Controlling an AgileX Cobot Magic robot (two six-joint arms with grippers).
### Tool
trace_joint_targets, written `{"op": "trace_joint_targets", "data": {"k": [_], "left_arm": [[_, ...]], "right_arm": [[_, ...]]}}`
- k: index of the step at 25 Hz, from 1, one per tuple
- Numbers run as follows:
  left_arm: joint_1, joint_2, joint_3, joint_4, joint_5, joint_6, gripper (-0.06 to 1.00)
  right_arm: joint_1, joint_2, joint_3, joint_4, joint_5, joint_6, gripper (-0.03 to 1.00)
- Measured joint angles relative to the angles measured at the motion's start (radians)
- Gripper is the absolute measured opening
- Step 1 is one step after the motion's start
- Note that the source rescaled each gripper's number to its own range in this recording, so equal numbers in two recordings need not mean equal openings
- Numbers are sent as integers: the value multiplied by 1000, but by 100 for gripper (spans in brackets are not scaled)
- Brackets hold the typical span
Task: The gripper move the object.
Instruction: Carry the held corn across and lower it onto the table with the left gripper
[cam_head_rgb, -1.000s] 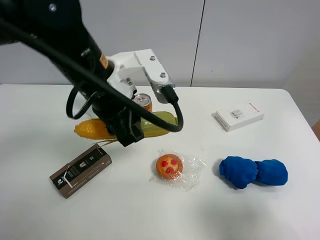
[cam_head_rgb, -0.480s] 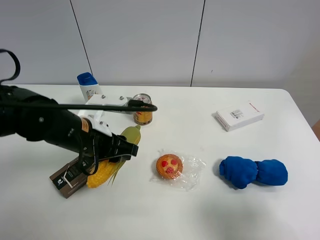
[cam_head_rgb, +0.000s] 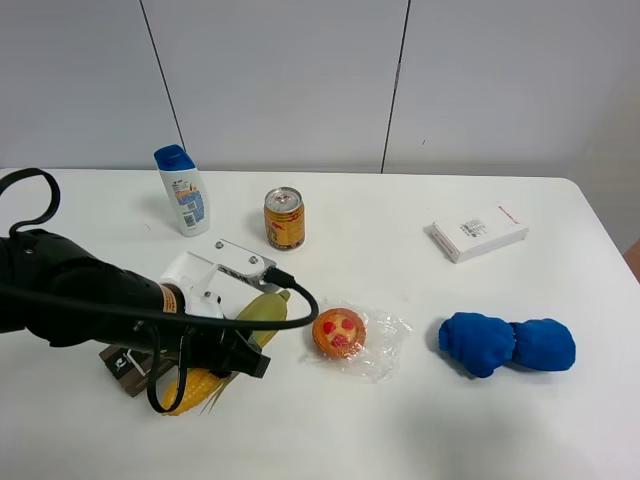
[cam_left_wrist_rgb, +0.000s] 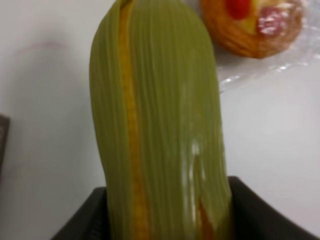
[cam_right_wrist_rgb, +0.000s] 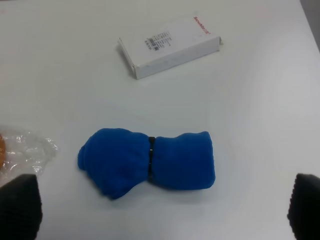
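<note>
Left gripper: your left gripper (cam_head_rgb: 232, 352) sits low over the near-left part of the desk (cam_head_rgb: 420, 430), its fingers (cam_left_wrist_rgb: 82, 225) clamped on either side of the ear of corn (cam_head_rgb: 263, 309).
Ear of corn: it lies slanted in that grip. The green husk tip points toward the wrapped pastry (cam_head_rgb: 339, 333) and the yellow kernel end toward the desk's front edge (you cannot tell whether it touches the desk).
Dark box (cam_head_rgb: 120, 362): mostly hidden under the arm, just beside the kernel end.
Right gripper: your right gripper (cam_right_wrist_rgb: 162, 210) hovers above the blue cloth bundle (cam_right_wrist_rgb: 147, 162) with its fingers (cam_right_wrist_rgb: 20, 205) spread wide apart, holding nothing.
Back of desk: drink can (cam_head_rgb: 284, 218) and lotion bottle (cam_head_rgb: 182, 190) stand upright, well apart from the corn.
White carton (cam_head_rgb: 479, 233): lies flat, beyond the cloth.
</note>
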Motion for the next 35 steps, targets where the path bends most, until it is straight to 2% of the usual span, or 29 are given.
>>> {"op": "trace_joint_targets", "data": {"k": [5, 15, 24, 35], "left_arm": [[-5, 2, 47, -3, -21, 25, 3], [-7, 9, 68, -42, -78, -84, 3], [-7, 137, 68, -42, -136, -90, 3], [-7, 154, 68, -48, -166, -91, 3]], "right_arm": [[0, 0, 0, 0, 0, 0, 100], [0, 0, 0, 0, 0, 0, 100], [0, 0, 0, 0, 0, 0, 100], [0, 0, 0, 0, 0, 0, 100]]}}
